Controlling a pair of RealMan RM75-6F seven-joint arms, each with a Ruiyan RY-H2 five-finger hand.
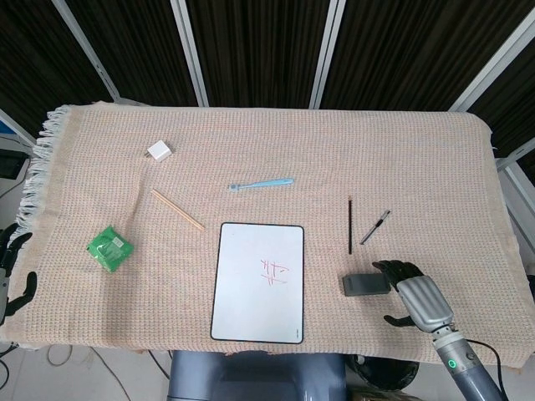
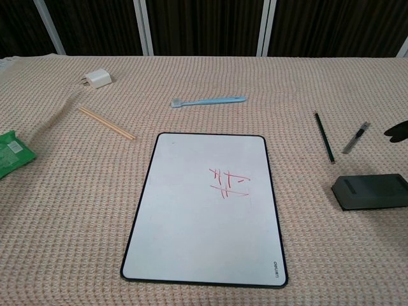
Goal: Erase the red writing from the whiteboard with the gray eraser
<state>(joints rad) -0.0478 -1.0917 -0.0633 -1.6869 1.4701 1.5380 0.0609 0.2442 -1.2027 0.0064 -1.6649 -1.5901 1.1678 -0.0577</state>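
Eraser: the gray eraser [image 1: 364, 285] is lying flat on the table cloth [image 1: 276, 142] near its front edge, toward the front right corner, long side running left to right, just right of the whiteboard [image 1: 257, 281] and apart from it.
Writing: the red writing [image 1: 272, 273] is sitting right of the board's middle, on the half nearer the eraser, so you are facing only a short carry.
Right hand: your right hand [image 1: 410, 294] is hovering at the eraser's right end with fingers spread wide and holding nothing; whether the fingertips are touching the block, you cannot tell from either view.
Grip advice: you are aiming to straddle the eraser's narrow width, thumb on the near long side and fingers on the far one, and closing only once the palm is centred over it.
Watch: the black pencil [image 1: 349, 225] and pen [image 1: 375, 227] are lying just behind the eraser, so you are keeping the fingers low and short of them.
Left hand: your left hand [image 1: 10, 276] is resting off the table's front left corner, fingers apart, holding nothing.
Board: it is lying loose on the cloth, so it is likely sliding under a hard wipe.
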